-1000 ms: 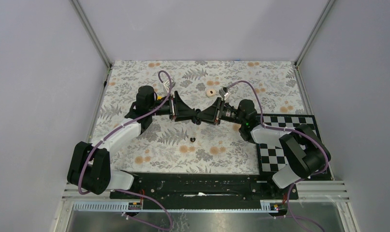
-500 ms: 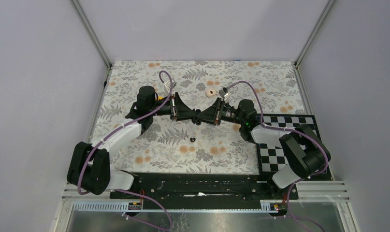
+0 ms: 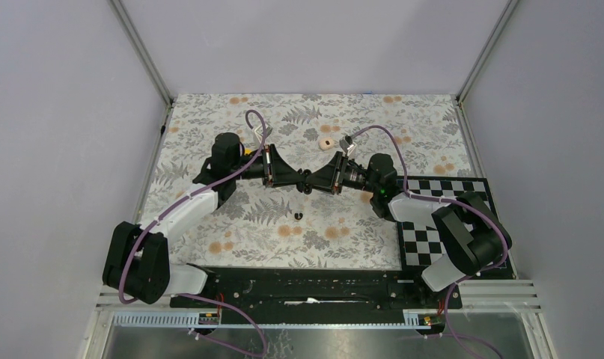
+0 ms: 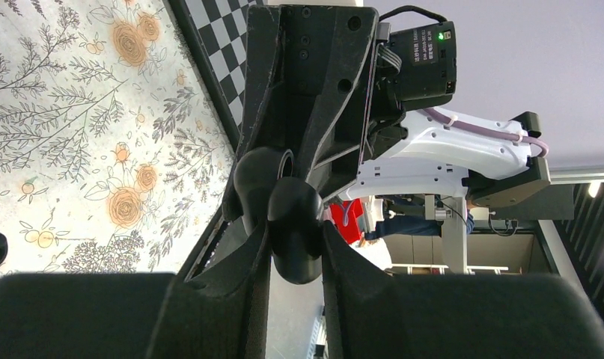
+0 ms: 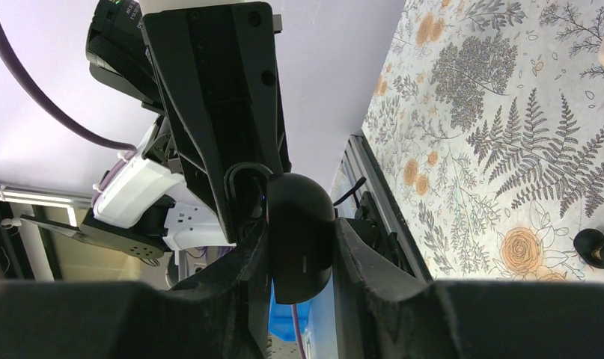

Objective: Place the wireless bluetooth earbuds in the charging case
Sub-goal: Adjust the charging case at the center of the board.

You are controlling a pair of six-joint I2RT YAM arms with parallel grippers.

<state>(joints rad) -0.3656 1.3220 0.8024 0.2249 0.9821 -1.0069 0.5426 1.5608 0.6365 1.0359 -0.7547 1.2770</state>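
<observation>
The black glossy charging case (image 3: 306,182) hangs above the middle of the mat, where the two grippers meet tip to tip. My right gripper (image 5: 300,243) is shut on the case (image 5: 300,217), whose small light mark faces this camera. From the opposite side my left gripper (image 4: 295,243) is shut on the same rounded black case (image 4: 293,224), both fingers pressing its sides. One tiny black earbud (image 3: 298,216) lies on the mat just in front of the grippers. That earbud (image 5: 596,249) also shows in the right wrist view. No other earbud is in view.
A peach round disc (image 3: 327,143) lies on the mat behind the grippers. A black-and-white checkerboard (image 3: 433,224) covers the right front of the table. Grey walls and aluminium posts close in the floral mat (image 3: 209,120) on three sides.
My left gripper's jaws have closed in onto the case. Both arms have stayed in place, and the earbud on the mat has not moved.
</observation>
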